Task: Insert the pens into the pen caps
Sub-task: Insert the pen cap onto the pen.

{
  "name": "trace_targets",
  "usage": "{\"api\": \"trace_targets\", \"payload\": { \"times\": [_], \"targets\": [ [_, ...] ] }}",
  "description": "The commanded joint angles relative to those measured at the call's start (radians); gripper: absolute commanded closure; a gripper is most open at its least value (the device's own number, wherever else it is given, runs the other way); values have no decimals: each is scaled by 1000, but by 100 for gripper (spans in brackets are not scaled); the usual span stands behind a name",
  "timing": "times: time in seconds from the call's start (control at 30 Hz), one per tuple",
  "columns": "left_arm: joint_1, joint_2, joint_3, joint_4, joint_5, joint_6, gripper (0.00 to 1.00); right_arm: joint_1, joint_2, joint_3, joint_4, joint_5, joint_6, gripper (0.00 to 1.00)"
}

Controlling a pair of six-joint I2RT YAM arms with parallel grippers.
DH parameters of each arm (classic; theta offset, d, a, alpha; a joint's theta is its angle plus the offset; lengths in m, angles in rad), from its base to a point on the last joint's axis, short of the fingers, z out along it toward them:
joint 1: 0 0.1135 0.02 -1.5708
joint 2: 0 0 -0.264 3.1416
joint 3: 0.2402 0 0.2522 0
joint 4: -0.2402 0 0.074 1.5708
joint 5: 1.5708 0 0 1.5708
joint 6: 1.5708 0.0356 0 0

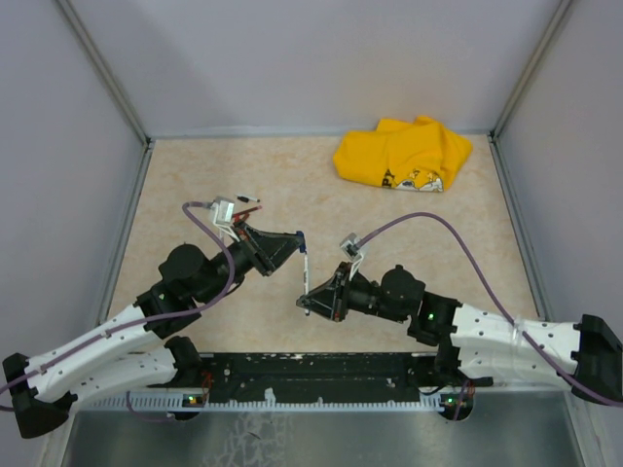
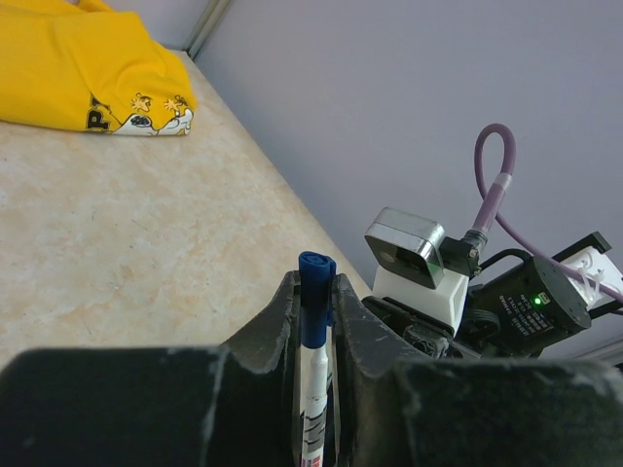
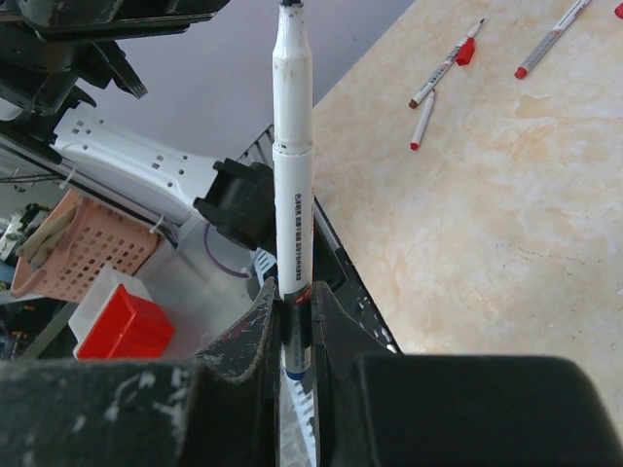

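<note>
**Inspector:** Begin at the left. What lies on the counter?

**Assessor:** Loose pens, flat on the surface on the far left side. They have white barrels with red at the ends, and a red cap lies loose beside one. They lie close together and well apart from both pincers.

**Inspector:** State of the left pincer?

**Assessor:** It is raised above the counter with the jaws drawn in tight. The fingertips clamp a blue cap, and a white barrel runs on below it between the fingers.

**Inspector:** And the barrel itself?

**Assessor:** One held pen is clear of the counter and spans the gap between the two pincers. Its capped end is at the left pincer. The cap appears to sit on the pen's tip, but the joint is cut off in the right wrist view, so I cannot tell whether it is fully seated.

**Inspector:** The right pincer?

**Assessor:** The jaws are closed hard on the lower barrel, just above the pen's blue butt end.

**Inspector:** Further right?

**Assessor:** A crumpled yellow cloth sits at the far right corner of the counter, well apart from the pincers.
</note>
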Motion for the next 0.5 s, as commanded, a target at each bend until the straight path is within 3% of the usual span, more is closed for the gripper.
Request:
{"api": "trace_targets", "payload": {
  "times": [0.0,0.47],
  "targets": [
    [4,-7,27,42,10,-5,91,6,9,7,44,-24,3,100],
    [3,6,30,54,17,-6,91,6,10,8,42,-34,1,100]
  ]
}}
